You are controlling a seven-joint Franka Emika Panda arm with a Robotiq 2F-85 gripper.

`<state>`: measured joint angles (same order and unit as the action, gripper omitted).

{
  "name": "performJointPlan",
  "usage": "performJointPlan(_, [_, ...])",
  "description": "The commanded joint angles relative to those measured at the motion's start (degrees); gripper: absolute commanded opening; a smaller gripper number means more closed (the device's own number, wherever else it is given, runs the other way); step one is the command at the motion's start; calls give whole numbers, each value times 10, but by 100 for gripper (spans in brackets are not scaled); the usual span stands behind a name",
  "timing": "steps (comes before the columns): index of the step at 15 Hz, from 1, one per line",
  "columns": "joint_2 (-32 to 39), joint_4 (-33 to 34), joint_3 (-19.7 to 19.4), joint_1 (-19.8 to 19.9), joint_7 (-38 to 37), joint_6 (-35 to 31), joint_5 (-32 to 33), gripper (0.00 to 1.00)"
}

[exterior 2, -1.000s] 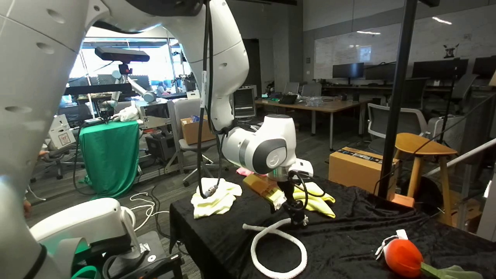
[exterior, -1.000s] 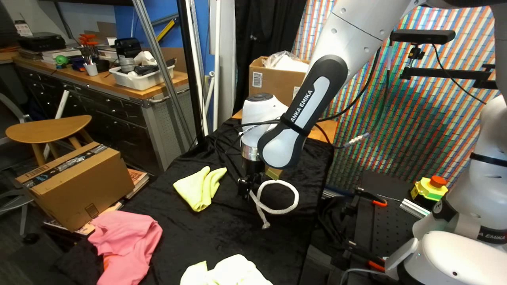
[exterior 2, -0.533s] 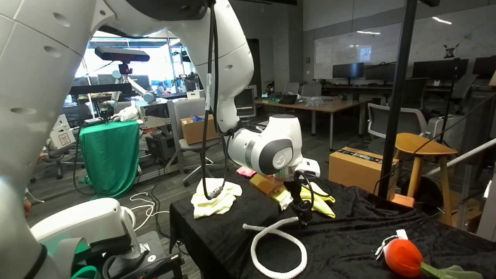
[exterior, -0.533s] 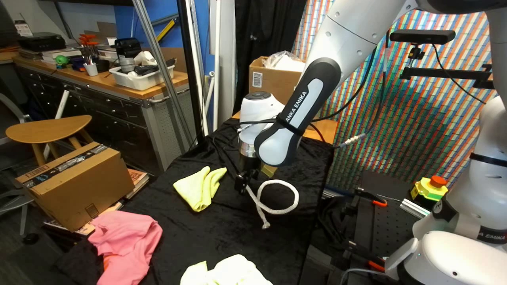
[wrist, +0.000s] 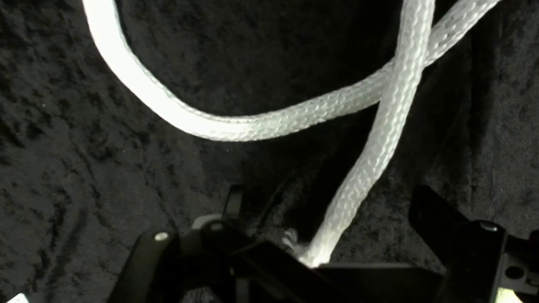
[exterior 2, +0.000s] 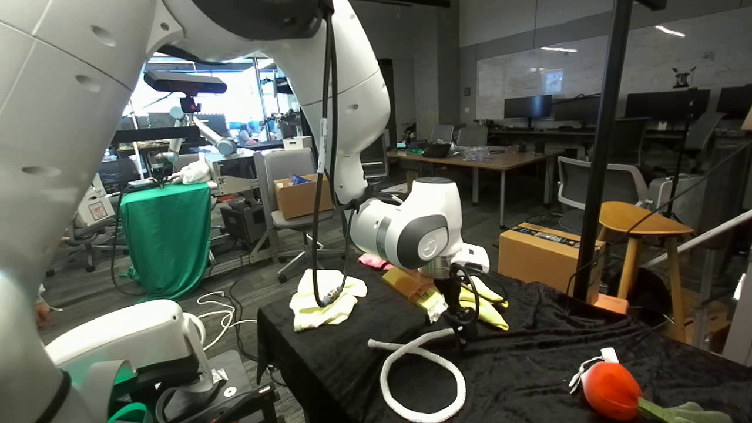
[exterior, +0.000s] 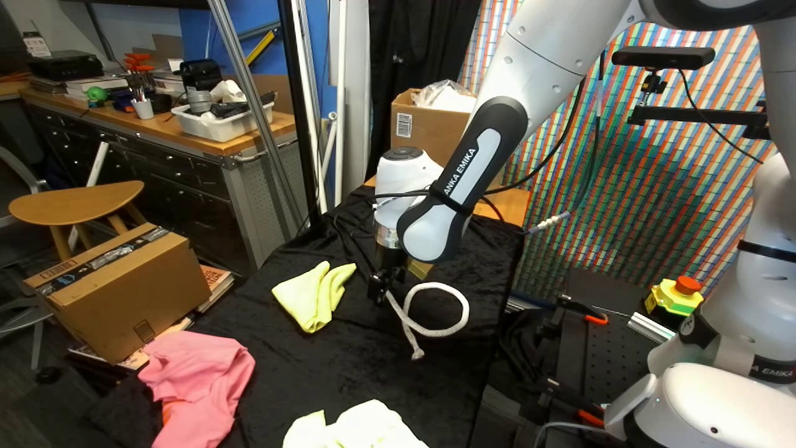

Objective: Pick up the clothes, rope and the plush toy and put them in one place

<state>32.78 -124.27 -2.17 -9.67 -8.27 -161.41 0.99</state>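
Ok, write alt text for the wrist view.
A robot's open black jaws at the bottom, with one end of a white braided rope reaching between them over black cloth. Higher up, the rope crosses itself and curves to the upper left.

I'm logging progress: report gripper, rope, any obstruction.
Gripper open, nothing gripped. Rope looped on black cloth, one end showing between the jaws. Possible snag: rope crosses itself.

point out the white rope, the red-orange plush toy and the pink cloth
White rope (wrist: 273, 125): wrist view, on its curve left of the crossing.
Plush toy (exterior 2: 612, 390): in an exterior view, on its round body.
Pink cloth (exterior: 202, 376): in an exterior view, on its crumpled middle.
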Motion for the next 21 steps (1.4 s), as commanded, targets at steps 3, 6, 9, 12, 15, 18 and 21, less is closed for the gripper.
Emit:
performJointPlan(3, [11,15,-1,5,-9,-8,0,93])
performJointPlan(6, [7,14,0,10,-7,-10,-2,64])
performJointPlan(9, [3,12,5,19,-3,-13,-7,53])
performJointPlan(12, [5,14,10,30,2,-10,-12,44])
performJointPlan(15, [17,21,7,27,-1,-1,-7,12])
performJointPlan(18, [18,19,10,27,1,0,-7,5])
performJointPlan(21, [14,13,7,22,-3,-4,-4,10])
